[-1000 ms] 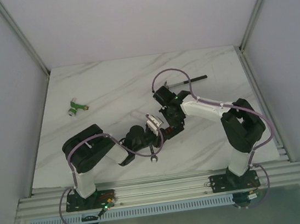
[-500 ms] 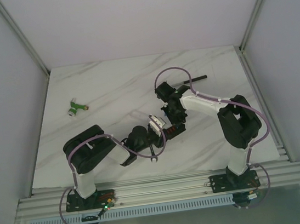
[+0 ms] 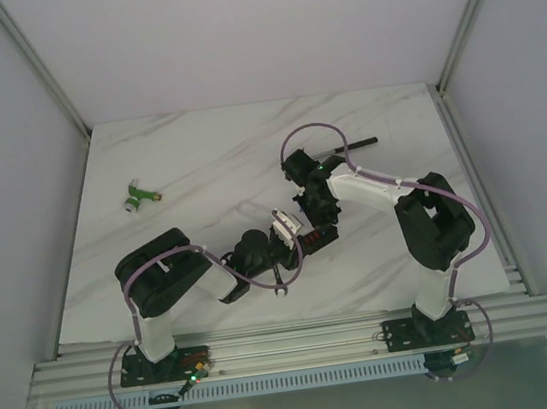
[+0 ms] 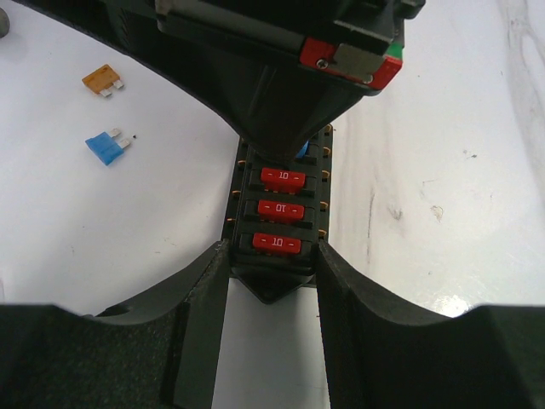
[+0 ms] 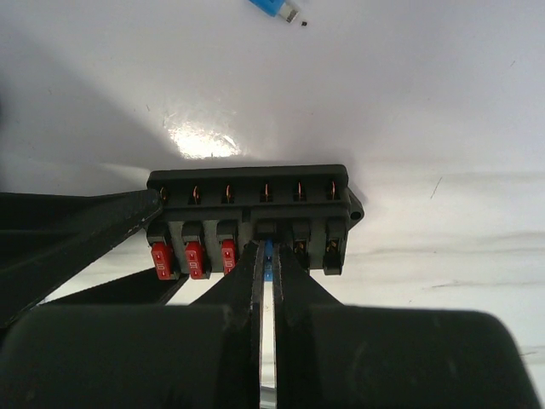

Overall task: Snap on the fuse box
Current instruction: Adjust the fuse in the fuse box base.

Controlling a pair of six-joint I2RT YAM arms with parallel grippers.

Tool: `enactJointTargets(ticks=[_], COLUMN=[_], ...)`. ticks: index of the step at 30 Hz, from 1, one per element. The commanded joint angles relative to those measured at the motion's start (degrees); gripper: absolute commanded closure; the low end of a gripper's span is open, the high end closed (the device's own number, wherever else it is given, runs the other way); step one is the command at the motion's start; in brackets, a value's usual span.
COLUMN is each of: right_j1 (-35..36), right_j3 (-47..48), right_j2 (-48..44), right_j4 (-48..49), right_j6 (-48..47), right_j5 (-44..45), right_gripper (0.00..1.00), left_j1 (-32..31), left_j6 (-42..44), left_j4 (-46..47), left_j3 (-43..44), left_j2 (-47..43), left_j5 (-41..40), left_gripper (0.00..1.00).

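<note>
The fuse box is a small black box with three red fuses marked 10 in a row. It lies on the white table, mostly in view between both grippers in the top view. My left gripper is shut on the box's near end, one jaw on each side. My right gripper is shut on a blue fuse at the fourth slot of the box. Two slots to its right stand empty. A faint clear outline, possibly the cover, lies left of the grippers.
A loose orange fuse and a loose blue fuse lie left of the box. A wrench lies near the front edge. A green-and-white connector is at far left. A black tool lies behind the right arm.
The right arm's elbow has swung slightly left and its wrist has settled over the box. The left gripper has shifted a little with the box.
</note>
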Motion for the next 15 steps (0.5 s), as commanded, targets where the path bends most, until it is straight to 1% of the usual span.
enactJointTargets(ticks=[1,11,13,15], right_j1=[0.05,1.96,2.12,2.76], right_j3=[-5.97,-5.11,-5.60,-6.02], right_j2=[11.62,19.57,19.35,16.45], right_j4=[7.95,10.27,10.67,10.88], right_j6=[-0.96,-0.52,0.00,0.09], right_j5=[2.56,5.23,4.88,3.65], right_gripper=[1.00,1.00,1.00,1.00], left_j1=[-0.20,-0.18,-0.15,-0.20], left_j6=[0.54,0.15,-0.04,-0.04], left_j4=[-3.00,-2.99,-3.04,-3.19], left_j3=[-0.02,0.18,0.11,0.07], left_j2=[1.40,1.60,1.54,1.31], left_j5=[-0.24,-0.84,-1.17,-1.50], left_gripper=[0.89,0.89,0.89,0.89])
